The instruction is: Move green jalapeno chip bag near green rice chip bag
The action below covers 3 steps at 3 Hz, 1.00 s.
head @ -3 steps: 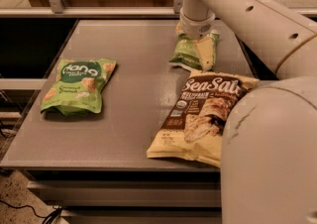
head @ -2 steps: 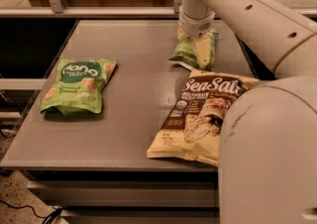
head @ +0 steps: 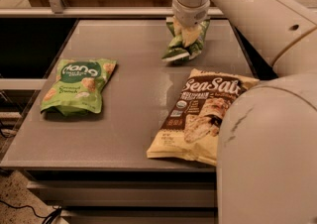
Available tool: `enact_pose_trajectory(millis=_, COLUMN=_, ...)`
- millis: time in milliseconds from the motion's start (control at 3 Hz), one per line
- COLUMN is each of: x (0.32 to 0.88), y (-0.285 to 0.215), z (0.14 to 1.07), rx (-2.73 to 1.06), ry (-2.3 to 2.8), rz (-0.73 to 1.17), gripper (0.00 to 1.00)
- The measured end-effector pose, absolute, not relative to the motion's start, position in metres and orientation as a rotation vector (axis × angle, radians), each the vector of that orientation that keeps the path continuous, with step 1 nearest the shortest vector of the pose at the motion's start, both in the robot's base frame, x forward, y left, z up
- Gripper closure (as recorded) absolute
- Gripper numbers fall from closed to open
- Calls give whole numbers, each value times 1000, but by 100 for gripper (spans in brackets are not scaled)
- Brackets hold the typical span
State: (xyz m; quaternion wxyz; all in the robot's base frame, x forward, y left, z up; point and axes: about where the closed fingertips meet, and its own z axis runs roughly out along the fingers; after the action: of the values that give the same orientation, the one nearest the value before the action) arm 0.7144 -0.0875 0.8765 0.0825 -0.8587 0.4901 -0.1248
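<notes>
The green jalapeno chip bag (head: 179,51), small and dark olive-green, is at the back middle of the grey table (head: 133,119). It is tilted, with its lower corner at the table surface. My gripper (head: 188,33) comes down from above and is shut on the bag's upper part. The green rice chip bag (head: 79,85), bright lime-green with a dark round logo, lies flat at the left of the table, well apart from the gripper and the small bag.
A big brown-and-yellow "Sea Salt" bag (head: 202,114) lies at the front right of the table. My arm's large pale body (head: 267,163) fills the lower right corner and covers that bag's edge. A shelf rail (head: 99,12) runs behind the table.
The gripper has moved a little to the left with the jalapeno bag, which now hangs tilted instead of lying flat. The other two bags have not moved.
</notes>
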Motion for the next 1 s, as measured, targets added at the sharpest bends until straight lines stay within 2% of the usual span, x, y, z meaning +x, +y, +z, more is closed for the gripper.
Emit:
enact_pose_trajectory(millis=333, x=710, y=-73, z=897, rx=-2571, ry=1379, rz=-375, gripper=100)
enact_pose_trajectory(millis=1000, x=675, y=-32, z=945, rx=-2631, ry=1088, rz=-280, gripper=100)
